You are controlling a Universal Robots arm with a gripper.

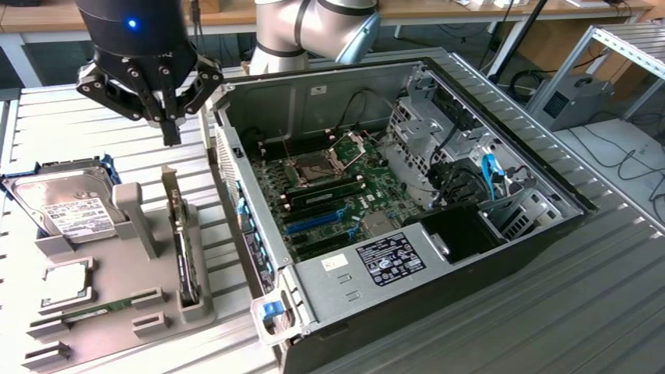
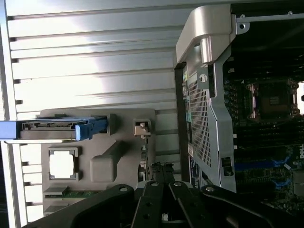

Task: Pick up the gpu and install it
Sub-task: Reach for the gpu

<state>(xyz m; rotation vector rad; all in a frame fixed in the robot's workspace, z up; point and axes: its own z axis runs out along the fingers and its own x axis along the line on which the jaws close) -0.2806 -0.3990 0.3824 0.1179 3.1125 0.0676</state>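
one pair of jaws — pressed together, holding nothing — hangs above the gpu (image 1: pixel 186 257) standing edgewise in its grey holder (image 1: pixel 146 273).

An open computer case (image 1: pixel 301 101) lies beside a grey tray (image 1: pixel 117 265) holding a hard drive (image 1: pixel 68 210) and processor (image 1: pixel 68 282).

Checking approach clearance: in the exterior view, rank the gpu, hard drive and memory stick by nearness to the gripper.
1. gpu, standing on edge, just below the gripper.
2. hard drive, toward the exterior view's left.
3. memory stick, closest to the camera.
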